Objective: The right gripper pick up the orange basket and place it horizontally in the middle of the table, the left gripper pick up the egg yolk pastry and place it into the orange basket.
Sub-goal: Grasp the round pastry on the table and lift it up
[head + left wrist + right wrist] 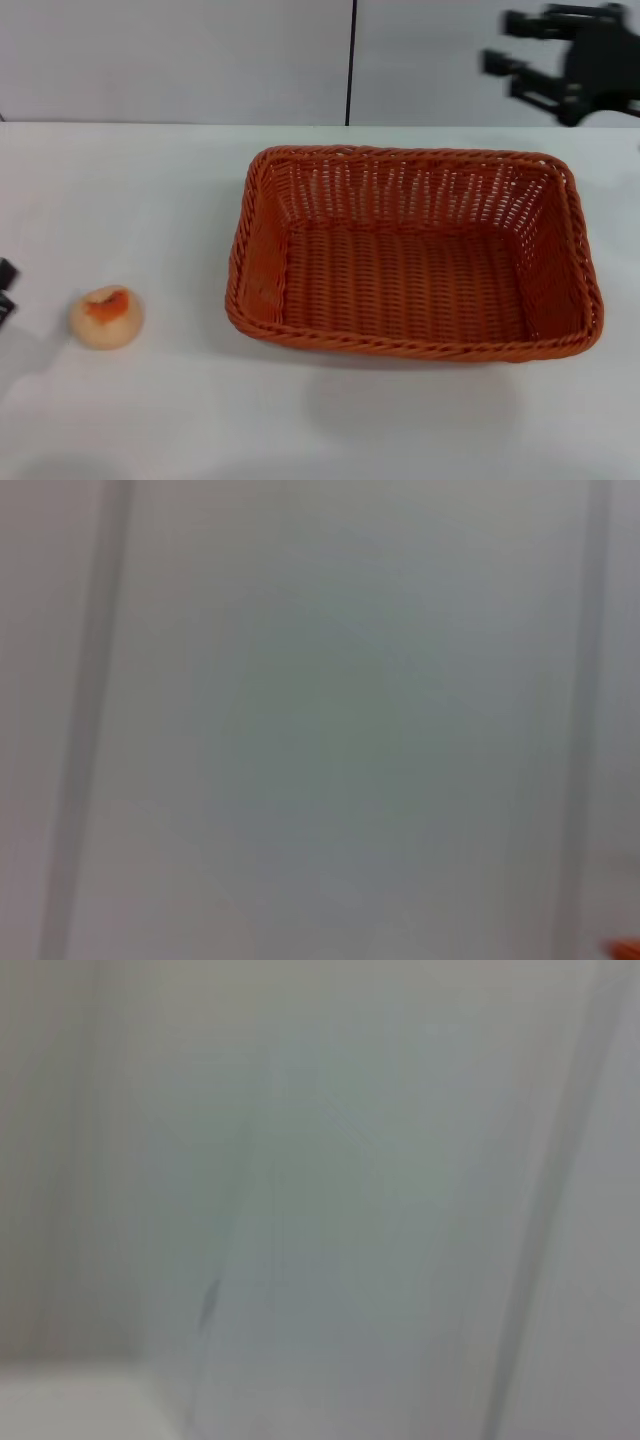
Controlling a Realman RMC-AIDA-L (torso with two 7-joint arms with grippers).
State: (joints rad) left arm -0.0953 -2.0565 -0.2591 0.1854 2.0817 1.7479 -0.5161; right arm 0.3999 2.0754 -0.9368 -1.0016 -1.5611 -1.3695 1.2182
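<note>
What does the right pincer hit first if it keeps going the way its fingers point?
Probably nothing nearby. The right pincer, open, hangs above the orange basket's far right corner, fingers pointing toward the robot's left along the back wall. That line looks free, passing over the basket, though depth is unclear.

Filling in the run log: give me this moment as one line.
basket: mid-table, empty | pastry: on table, left of basket | right gripper: open, raised beyond basket | left gripper: at left edge
</note>
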